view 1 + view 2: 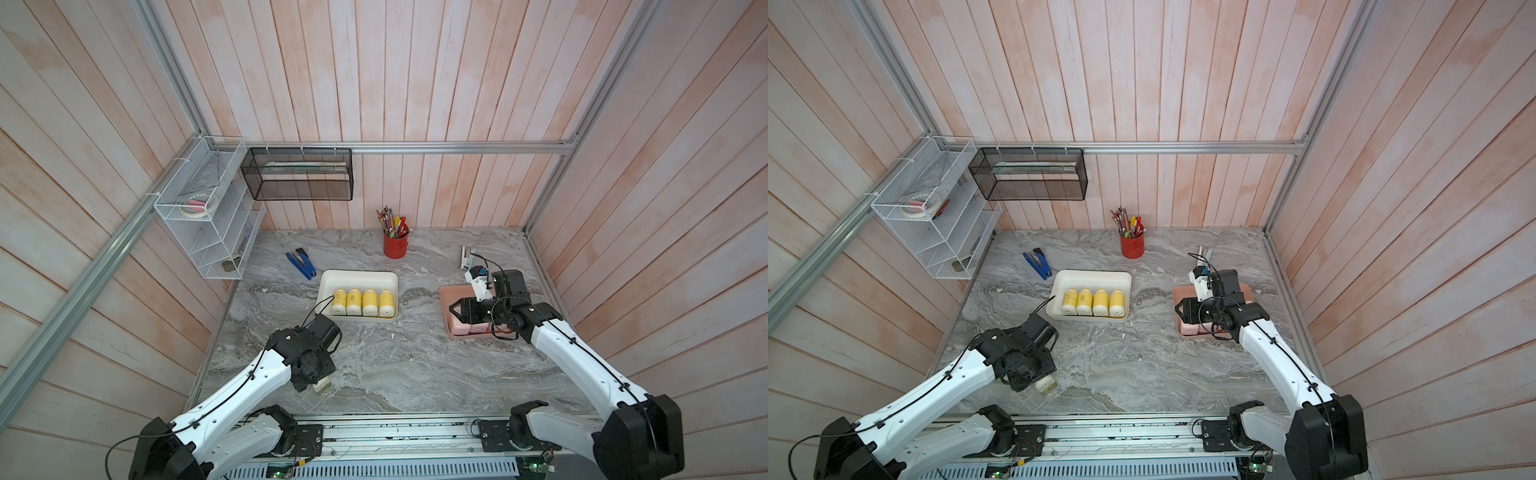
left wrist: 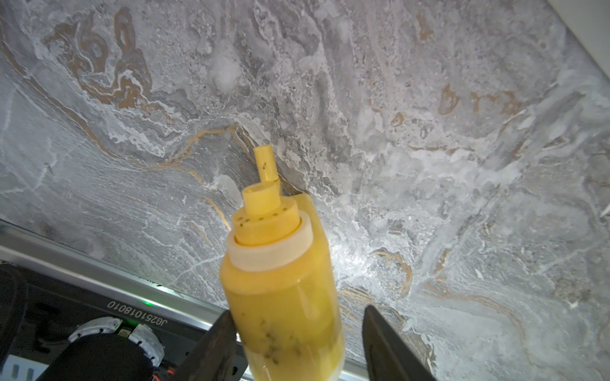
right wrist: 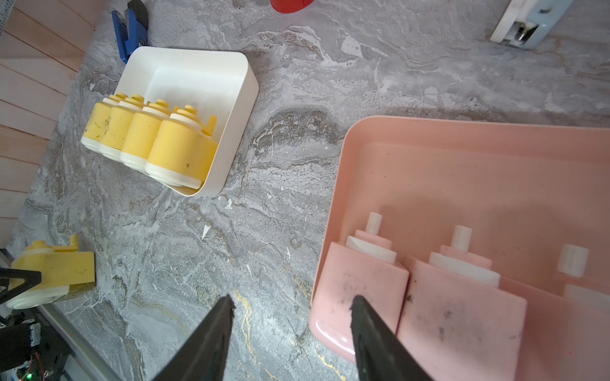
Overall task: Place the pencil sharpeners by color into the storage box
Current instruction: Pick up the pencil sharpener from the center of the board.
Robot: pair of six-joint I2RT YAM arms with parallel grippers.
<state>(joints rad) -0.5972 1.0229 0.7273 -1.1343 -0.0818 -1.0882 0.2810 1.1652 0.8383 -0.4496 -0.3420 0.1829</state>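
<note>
A white storage box [image 1: 357, 276] [image 1: 1092, 274] [image 3: 198, 66] holds several yellow pencil sharpeners [image 1: 361, 302] [image 3: 148, 142] in a row. One more yellow sharpener [image 2: 280, 280] [image 3: 56, 267] [image 1: 1045, 382] lies near the table's front edge. My left gripper [image 2: 298, 311] straddles it, open: one finger touches its side and a slit of table shows beside the other. A pink tray [image 1: 451, 291] [image 3: 462, 158] holds three pale pink sharpeners [image 3: 366, 280] with white cranks. My right gripper [image 3: 290, 301] [image 1: 453, 311] hovers open and empty over the tray's front left corner.
A red pencil cup [image 1: 395, 245] stands at the back. A blue stapler [image 1: 301, 264] lies left of the white box. A white and pale blue tool [image 1: 467, 257] lies behind the pink tray. A wire shelf [image 1: 208, 216] and a black mesh basket [image 1: 297, 174] hang on the walls.
</note>
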